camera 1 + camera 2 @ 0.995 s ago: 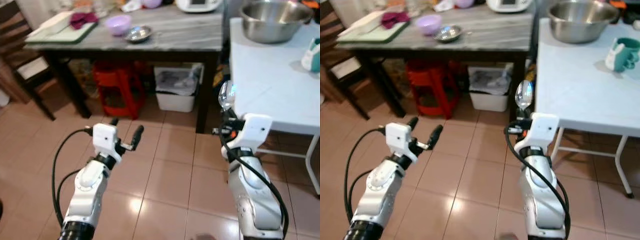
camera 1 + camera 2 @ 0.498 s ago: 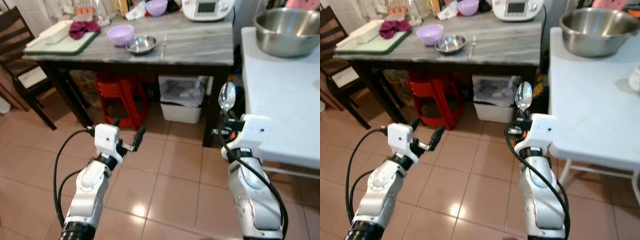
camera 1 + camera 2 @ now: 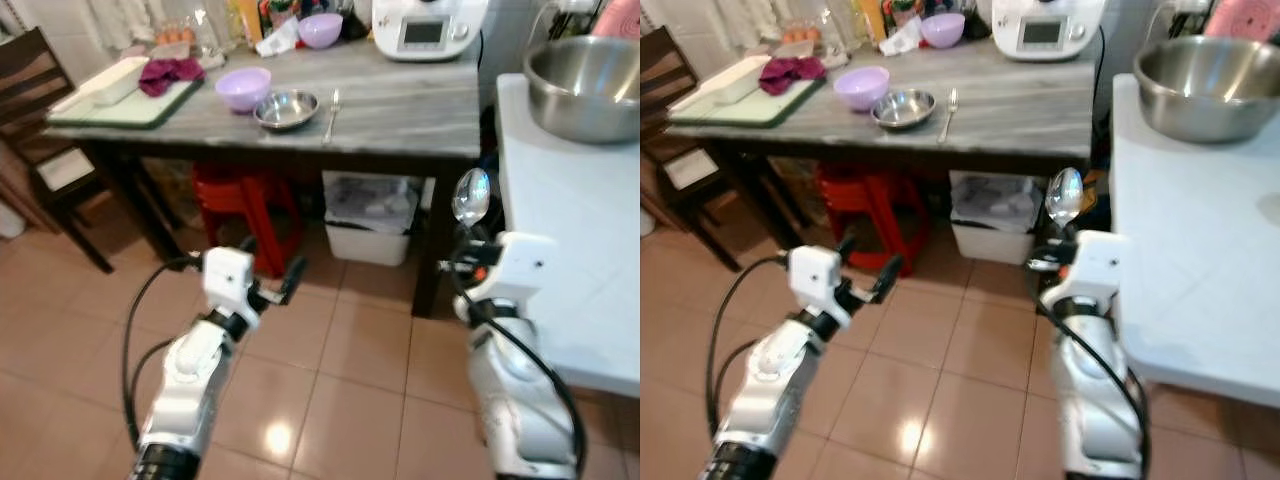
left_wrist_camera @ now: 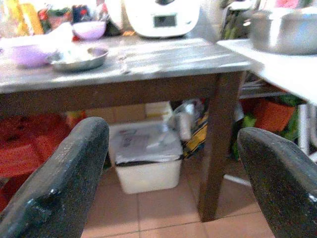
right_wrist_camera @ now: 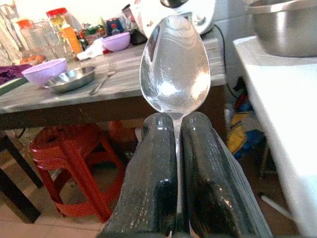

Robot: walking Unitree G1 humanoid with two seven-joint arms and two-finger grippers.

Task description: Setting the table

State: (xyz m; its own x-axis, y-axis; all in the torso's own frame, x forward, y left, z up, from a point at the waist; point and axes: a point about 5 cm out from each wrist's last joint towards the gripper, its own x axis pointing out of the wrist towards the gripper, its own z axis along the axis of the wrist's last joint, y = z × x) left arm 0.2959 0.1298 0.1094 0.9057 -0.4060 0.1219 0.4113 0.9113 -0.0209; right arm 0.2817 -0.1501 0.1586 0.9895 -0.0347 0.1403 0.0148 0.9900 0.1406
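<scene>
Shiny metal spoon [image 5: 175, 67] upright, pinched in your right gripper [image 5: 176, 163]; grey marble table [image 3: 400, 100] ahead-left; left gripper [image 3: 268, 283] spread, holding nothing.

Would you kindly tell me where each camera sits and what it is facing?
Head eyes: look forward and down at the grey table and floor; both arms show, right gripper holding the spoon.
Left wrist: looks along the open left gripper at the table's underside.
Right wrist: looks along the fingers clamping the spoon.
Shared: steel dish, fork.
</scene>
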